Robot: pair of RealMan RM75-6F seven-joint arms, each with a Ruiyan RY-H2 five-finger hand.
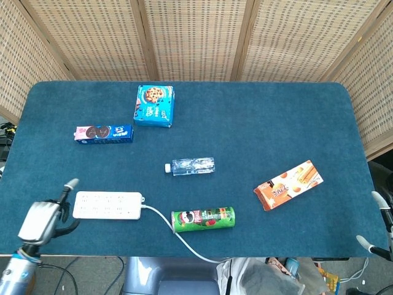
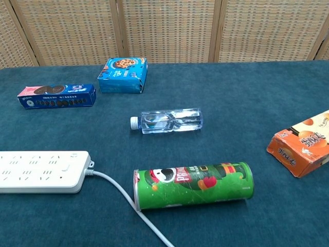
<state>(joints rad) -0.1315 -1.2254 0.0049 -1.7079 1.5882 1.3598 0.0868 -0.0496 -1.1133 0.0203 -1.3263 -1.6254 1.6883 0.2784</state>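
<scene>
Head view: the left hand [image 1: 42, 219] hangs over the table's [image 1: 258, 117] front left corner, just beside the left end of the power strip [image 1: 108, 205] and not touching it. One finger sticks up; how the others lie cannot be told, and nothing shows in its grasp. The strip lies flat near the front edge, its white cable [image 1: 178, 236] running off past a green can [image 1: 203, 219] lying on its side. A water bottle [image 1: 190, 166] lies mid-table, a blue cookie box [image 1: 154, 106] and a long blue packet [image 1: 104, 134] toward the back left, an orange box [image 1: 288, 184] near the right edge. Only fingertips of the right hand [image 1: 376, 224] show off the front right corner, apart and holding nothing.

Chest view: neither hand shows. The power strip [image 2: 41, 172] sits at the front left, cable [image 2: 128, 205] curving to the can [image 2: 194, 184]; bottle [image 2: 166, 121] behind it, cookie box [image 2: 123, 75] and packet [image 2: 56, 96] further back, orange box [image 2: 302, 145] at right.
</scene>
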